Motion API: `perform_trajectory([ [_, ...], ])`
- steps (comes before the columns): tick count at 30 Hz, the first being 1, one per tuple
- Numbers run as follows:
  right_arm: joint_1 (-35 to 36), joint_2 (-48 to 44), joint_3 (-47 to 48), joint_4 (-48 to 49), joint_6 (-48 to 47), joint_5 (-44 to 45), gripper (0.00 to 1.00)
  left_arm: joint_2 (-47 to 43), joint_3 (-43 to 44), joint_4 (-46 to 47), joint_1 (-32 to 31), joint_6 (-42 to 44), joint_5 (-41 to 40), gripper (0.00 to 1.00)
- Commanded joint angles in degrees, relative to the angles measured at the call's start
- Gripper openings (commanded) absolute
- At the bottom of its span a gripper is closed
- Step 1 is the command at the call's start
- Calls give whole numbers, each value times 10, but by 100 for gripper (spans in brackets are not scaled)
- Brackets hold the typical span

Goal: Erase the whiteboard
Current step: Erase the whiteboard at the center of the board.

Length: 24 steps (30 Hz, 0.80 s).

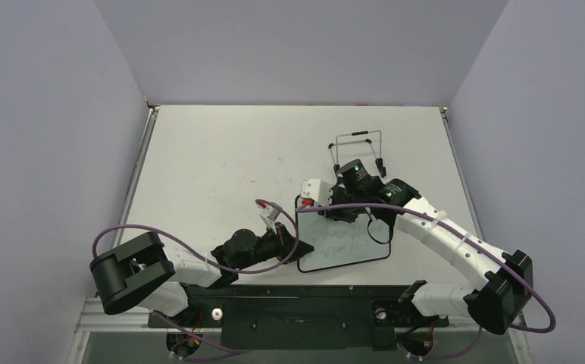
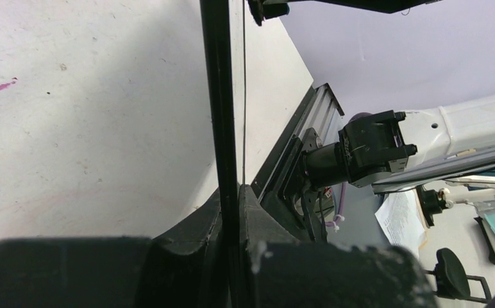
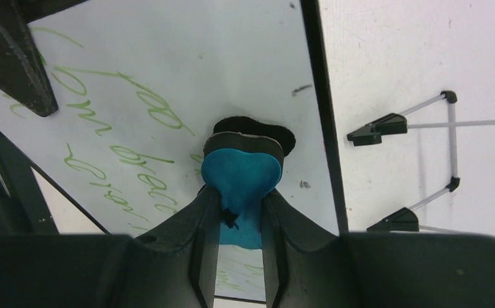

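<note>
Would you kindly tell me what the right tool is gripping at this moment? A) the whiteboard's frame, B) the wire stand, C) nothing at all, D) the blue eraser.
D: in the right wrist view the eraser sits pinched between the fingers of the right tool, its far end against the whiteboard.

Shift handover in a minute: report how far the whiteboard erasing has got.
Done: left jaws clamp the whiteboard by its frame; right jaws hold the blue eraser. In hand: eraser at the board's surface. Left: green writing still covers much of it.
</note>
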Motion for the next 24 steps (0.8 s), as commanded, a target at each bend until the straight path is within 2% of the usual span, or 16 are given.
perform_trajectory([
  [1,30,-17,-7,-4,-71,14,0,1,7,94,5,-7,31,0],
  [11,153,4,-8,-18,-103,144,0,5,24,74,6,-32,31,0],
  [17,225,9,-15,-32,-118,253,0,11,28,75,17,-60,37,0],
  [24,276,44,-3,-3,-108,311,0,21,35,84,23,-82,47,0],
])
